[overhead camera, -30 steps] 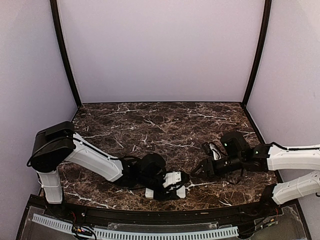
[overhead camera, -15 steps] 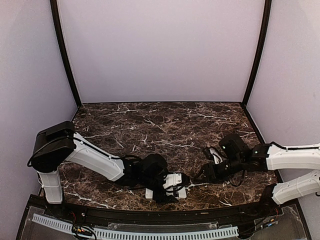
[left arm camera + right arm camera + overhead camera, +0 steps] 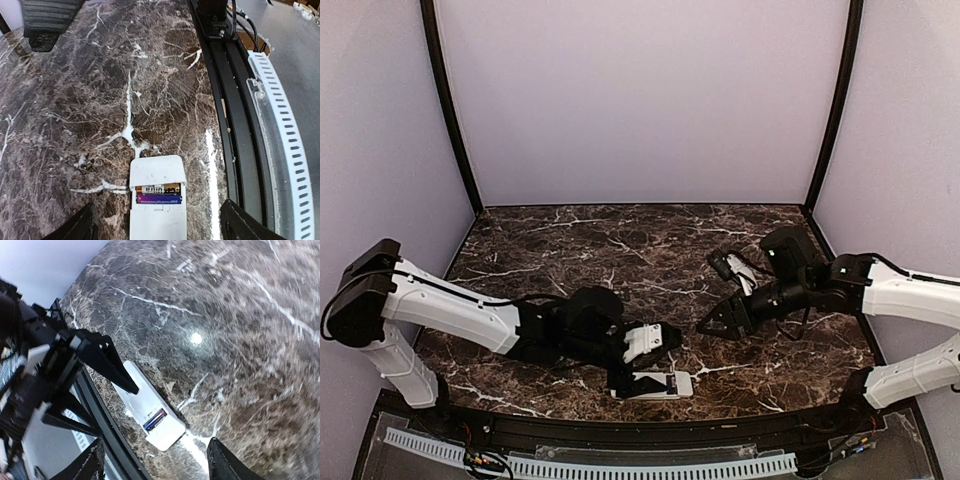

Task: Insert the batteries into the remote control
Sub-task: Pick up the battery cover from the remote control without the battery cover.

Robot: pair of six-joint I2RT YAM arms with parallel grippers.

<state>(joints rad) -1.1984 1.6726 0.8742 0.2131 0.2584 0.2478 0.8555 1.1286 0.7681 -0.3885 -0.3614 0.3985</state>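
Observation:
The white remote control (image 3: 660,384) lies back-up on the marble near the front edge. Its battery compartment is uncovered and holds two batteries side by side (image 3: 158,194), one gold and black, one purple-blue; they also show in the right wrist view (image 3: 155,420). My left gripper (image 3: 653,360) is open and hovers just above the remote's left part, its fingers (image 3: 80,227) wide on either side of the remote (image 3: 157,220) without touching it. My right gripper (image 3: 713,322) is open and empty, raised to the right of the remote (image 3: 150,412).
The black front rail (image 3: 235,100) and the white slotted strip (image 3: 280,125) run close beside the remote. The left gripper's black fingers (image 3: 107,362) sit above the remote's far end in the right wrist view.
My left arm has pulled back to the left and its gripper has opened off the remote, which now lies flat. My right gripper has lifted and drawn slightly back.

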